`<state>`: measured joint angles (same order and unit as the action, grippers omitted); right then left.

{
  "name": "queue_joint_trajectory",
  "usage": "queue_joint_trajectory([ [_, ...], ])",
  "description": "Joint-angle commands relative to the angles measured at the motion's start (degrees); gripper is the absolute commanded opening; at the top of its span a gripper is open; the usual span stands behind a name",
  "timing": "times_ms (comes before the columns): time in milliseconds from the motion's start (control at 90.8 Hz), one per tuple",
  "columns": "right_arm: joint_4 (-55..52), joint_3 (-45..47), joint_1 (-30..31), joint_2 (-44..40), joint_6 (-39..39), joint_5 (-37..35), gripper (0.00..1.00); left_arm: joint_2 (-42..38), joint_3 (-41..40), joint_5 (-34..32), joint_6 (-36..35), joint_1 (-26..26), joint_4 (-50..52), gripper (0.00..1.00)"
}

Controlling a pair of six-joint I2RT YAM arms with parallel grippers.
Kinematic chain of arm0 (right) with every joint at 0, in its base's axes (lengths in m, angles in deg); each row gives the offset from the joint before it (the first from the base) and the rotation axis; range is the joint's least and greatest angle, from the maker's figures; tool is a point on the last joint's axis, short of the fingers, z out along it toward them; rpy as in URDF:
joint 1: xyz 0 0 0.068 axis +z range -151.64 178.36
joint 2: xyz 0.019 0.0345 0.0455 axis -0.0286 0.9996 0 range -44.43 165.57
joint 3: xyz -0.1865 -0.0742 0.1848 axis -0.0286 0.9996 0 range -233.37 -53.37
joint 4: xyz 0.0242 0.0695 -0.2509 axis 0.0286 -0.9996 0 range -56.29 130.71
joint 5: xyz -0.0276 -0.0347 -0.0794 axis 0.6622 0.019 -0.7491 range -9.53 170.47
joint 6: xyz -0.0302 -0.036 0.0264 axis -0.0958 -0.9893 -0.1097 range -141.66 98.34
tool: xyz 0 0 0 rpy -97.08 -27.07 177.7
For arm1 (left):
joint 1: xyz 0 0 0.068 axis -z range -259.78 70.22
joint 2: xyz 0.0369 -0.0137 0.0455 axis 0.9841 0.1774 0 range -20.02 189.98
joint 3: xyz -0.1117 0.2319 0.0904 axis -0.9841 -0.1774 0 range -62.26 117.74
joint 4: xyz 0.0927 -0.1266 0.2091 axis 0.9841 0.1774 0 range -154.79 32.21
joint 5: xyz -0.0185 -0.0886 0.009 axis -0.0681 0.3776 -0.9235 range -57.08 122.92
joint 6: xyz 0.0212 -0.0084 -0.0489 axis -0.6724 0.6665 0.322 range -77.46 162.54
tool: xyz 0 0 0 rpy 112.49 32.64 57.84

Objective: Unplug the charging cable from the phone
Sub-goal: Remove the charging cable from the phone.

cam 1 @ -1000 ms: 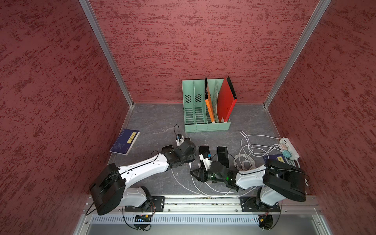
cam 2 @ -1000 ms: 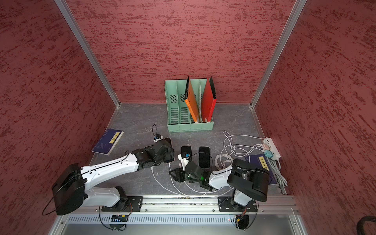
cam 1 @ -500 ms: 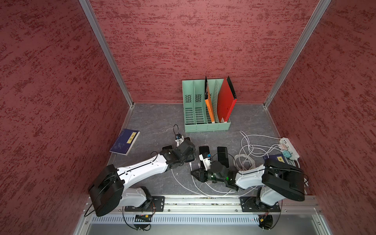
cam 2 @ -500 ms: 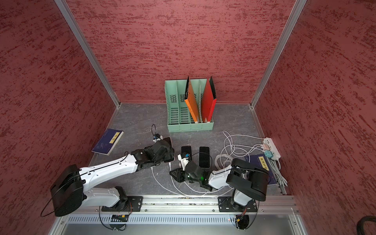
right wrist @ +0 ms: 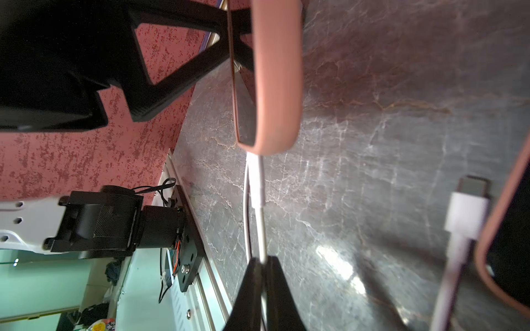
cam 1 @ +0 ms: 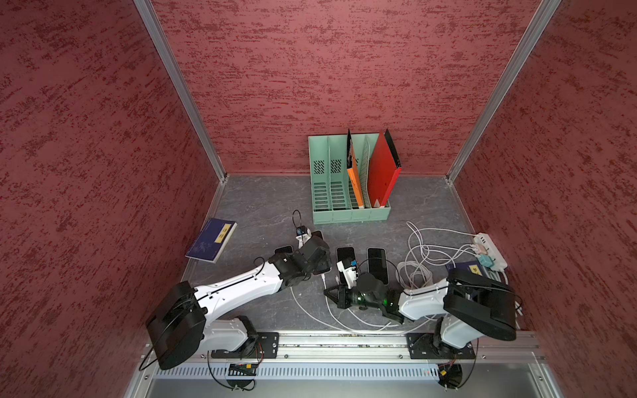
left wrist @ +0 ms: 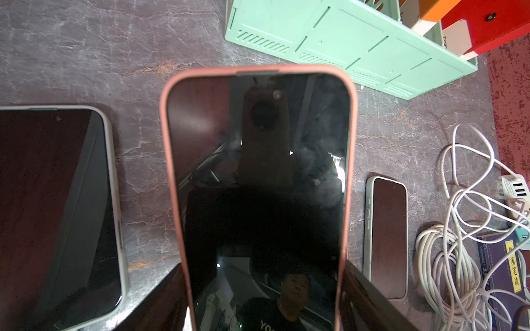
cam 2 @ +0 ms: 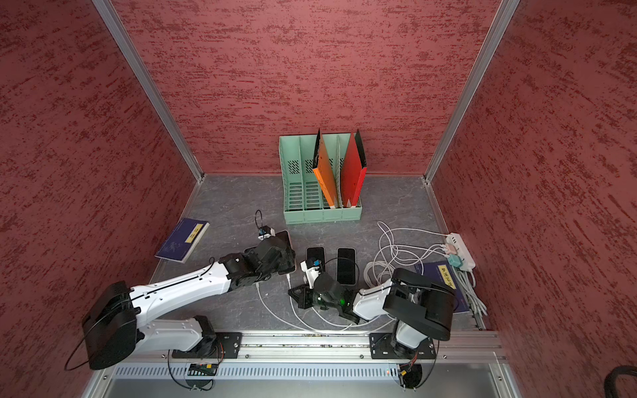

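Our black left fingers (left wrist: 372, 303) clamp the sides of the pink-cased dark-screened phone (left wrist: 258, 172), bracing it over the grey marbled bench (right wrist: 401, 114). That gives our right fingers (right wrist: 278, 292), pinching the thin white charging cable (right wrist: 260, 226) just behind its seated plug, a steady anchor to pull against.

**A:** Could any writing be read?

**B:** Yes. In the left wrist view, the blue notebook (left wrist: 494, 252) bore a yellow label (left wrist: 513, 266) with a vertical column of Chinese characters. It appeared to read 梦溪笔谈, though the top character was unclear.

**A:** And the other blue book (cam 1: 206, 246)?

**B:** Its yellow tag (cam 1: 222, 233) was too small to read in both top views.

**A:** Anything else?

**B:** The dark screen of the pink-cased phone (left wrist: 258, 160) reflected a shirt with pale letters starting "YO", and the picture's edge cut off the rest.
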<state>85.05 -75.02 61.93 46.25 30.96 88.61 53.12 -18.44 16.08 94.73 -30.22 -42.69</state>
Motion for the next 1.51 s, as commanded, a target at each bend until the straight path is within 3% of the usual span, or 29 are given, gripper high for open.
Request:
queue_joint_trajectory([
  [0,0.9,-0.7,-0.4,0.5,-0.6,0.5,0.05,-1.4,-0.3,-1.0,0.2,-0.1,-3.3,0.0],
  [793,-8.2,-4.7,0.6,-0.8,-6.3,0.7,0.0,1.4,6.7,-6.6,0.0,-0.5,1.3,0.0],
  [1499,-10.1,-5.6,0.7,-0.4,-8.0,1.6,0.0,3.2,10.7,-10.5,-6.7,-1.1,1.4,0.0],
])
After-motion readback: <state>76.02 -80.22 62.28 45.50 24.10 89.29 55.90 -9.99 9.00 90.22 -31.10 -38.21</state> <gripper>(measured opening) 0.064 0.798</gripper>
